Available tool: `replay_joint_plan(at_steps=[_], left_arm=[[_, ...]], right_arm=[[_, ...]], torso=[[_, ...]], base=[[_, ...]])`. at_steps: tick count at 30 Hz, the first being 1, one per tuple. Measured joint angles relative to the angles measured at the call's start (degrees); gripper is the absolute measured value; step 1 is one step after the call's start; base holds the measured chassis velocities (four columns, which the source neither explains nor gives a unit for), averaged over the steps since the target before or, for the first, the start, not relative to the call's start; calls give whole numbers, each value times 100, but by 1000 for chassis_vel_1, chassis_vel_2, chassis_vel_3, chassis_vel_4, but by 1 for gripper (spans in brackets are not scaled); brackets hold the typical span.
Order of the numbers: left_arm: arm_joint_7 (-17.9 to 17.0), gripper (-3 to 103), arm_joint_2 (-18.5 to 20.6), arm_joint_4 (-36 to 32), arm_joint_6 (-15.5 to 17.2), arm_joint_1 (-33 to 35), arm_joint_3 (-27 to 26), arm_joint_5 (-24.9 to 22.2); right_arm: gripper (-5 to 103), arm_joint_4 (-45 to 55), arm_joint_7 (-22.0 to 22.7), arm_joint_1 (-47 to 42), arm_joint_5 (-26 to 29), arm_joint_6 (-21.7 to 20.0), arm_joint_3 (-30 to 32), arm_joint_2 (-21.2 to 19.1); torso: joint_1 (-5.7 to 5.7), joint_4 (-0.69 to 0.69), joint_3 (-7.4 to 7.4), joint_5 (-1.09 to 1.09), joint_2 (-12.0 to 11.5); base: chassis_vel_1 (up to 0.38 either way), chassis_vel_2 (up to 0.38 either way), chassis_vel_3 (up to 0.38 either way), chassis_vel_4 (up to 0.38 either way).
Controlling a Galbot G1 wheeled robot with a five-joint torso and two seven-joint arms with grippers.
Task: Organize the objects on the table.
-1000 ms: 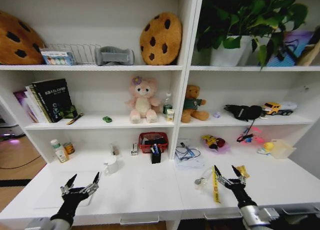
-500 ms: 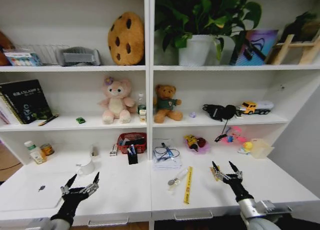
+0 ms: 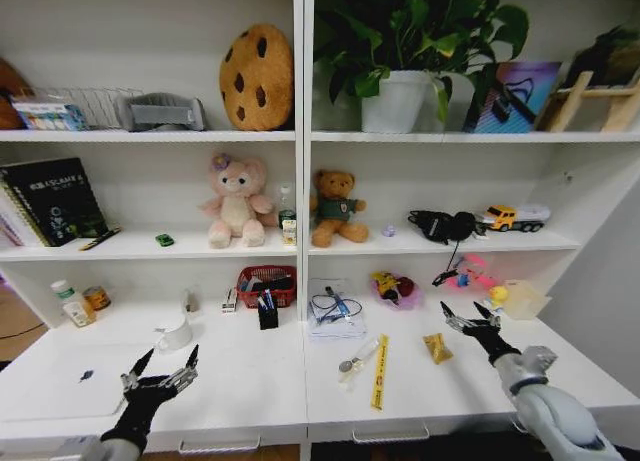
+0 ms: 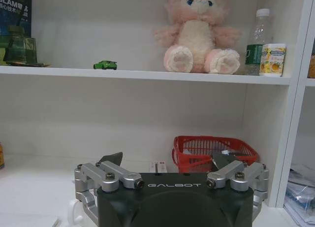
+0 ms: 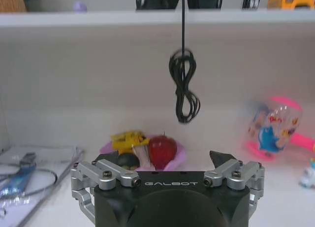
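Both my grippers hang empty, fingers spread: left gripper (image 3: 160, 373) at the table's (image 3: 270, 381) front edge, right gripper (image 3: 473, 319) mid-table. Spread ready, I judge, since the laptop (image 3: 60, 383) lies untouched near the left front corner.

plush bears: two, pink bear (image 3: 233, 200) and brown bear (image 3: 335, 207) | cookie cushions: one in full (image 3: 257, 77) | potted plants: one (image 3: 397, 99) | red baskets: one (image 3: 265, 285) | toy trucks: one (image 3: 511, 218) | green toy cars: one (image 3: 164, 240) | grippers: two, left gripper (image 3: 165, 365) and right gripper (image 3: 469, 312)

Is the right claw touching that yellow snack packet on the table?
Apart. In the head view, bare table shows between the open right claw and the packet.
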Motion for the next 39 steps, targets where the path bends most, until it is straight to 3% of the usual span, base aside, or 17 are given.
replay_joint_plan(at_steps=[5, 10, 12, 16, 18, 21, 22, 24, 26, 27, 29, 31, 38, 39], left_arm=[[1, 100, 0, 0, 0, 0, 1, 0], [1, 100, 0, 0, 0, 0, 0, 0], [1, 100, 0, 0, 0, 0, 0, 0], [1, 100, 0, 0, 0, 0, 1, 0], [1, 100, 0, 0, 0, 0, 0, 0], [1, 100, 0, 0, 0, 0, 1, 0], [1, 100, 0, 0, 0, 0, 1, 0], [1, 100, 0, 0, 0, 0, 0, 0], [2, 100, 0, 0, 0, 0, 1, 0], [2, 100, 0, 0, 0, 0, 1, 0], [1, 100, 0, 0, 0, 0, 1, 0], [1, 100, 0, 0, 0, 0, 1, 0], [1, 100, 0, 0, 0, 0, 0, 0], [1, 100, 0, 0, 0, 0, 0, 0]], right_arm=[[100, -122, 441, 48, -163, -103, -467, 125], [102, -267, 502, 133, -255, -126, -691, 181], [95, -344, 544, 179, -385, -126, -757, 200], [92, -440, 559, 211, -442, -106, -803, 209], [83, -503, 560, 241, -463, -82, -859, 211], [78, -512, 562, 258, -463, -82, -906, 224], [67, -546, 563, 286, -467, -78, -943, 235], [67, -588, 563, 310, -474, -62, -974, 237], [56, -640, 565, 332, -474, -43, -1009, 237], [56, -640, 565, 332, -474, -43, -1009, 237], [39, -654, 568, 336, -458, -10, -1020, 237], [39, -659, 568, 343, -446, 6, -1022, 237], [13, -625, 459, 398, -169, 0, -956, 188], [13, -625, 459, 398, -169, 0, -956, 188]], torso=[[-1, 2, 0, -1, 0], [0, 2, 0, 0, 0], [0, 3, 0, -1, 0], [0, 2, 0, -1, 0], [-1, 2, 0, -1, 0], [0, 2, 0, -1, 0], [0, 2, 0, -1, 0], [-1, 3, 0, -1, 0], [0, 2, 0, -1, 0], [0, 2, 0, -1, 0], [-1, 2, 0, -1, 0], [0, 2, 0, -1, 0], [-1, 2, 0, -1, 0], [-1, 2, 0, -1, 0]], base=[[0, 0, 0, 0], [0, 0, 0, 0], [0, 0, 0, 0], [0, 0, 0, 0], [0, 0, 0, 0], [0, 0, 0, 0], [0, 0, 0, 0], [0, 0, 0, 0], [0, 0, 0, 0], [0, 0, 0, 0], [0, 0, 0, 0], [0, 0, 0, 0], [0, 0, 0, 0], [0, 0, 0, 0]])
